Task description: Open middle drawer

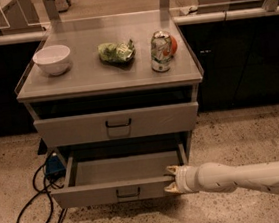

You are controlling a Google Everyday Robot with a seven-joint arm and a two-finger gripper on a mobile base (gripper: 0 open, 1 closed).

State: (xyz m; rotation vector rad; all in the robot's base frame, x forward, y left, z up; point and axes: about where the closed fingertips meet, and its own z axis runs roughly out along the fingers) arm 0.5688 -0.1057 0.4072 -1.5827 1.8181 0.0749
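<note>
The middle drawer [113, 191], grey-beige with a small black loop handle [128, 192], is pulled out well past the cabinet front, and its inside shows empty. My gripper [170, 180] comes in from the right on a white arm and sits at the right end of this drawer's front. Its fingertips [172, 169] stand apart, one above the other, against the front's right edge. The top drawer [117, 124] above is closed. The lowest drawer is hidden under the open one.
On the cabinet top [85, 79] stand a white bowl [52, 59], a green snack bag [116, 51] and a soda can [161, 51] with an orange thing behind it. A black cable [32, 206] and a blue plug box [53, 167] lie on the floor at the left.
</note>
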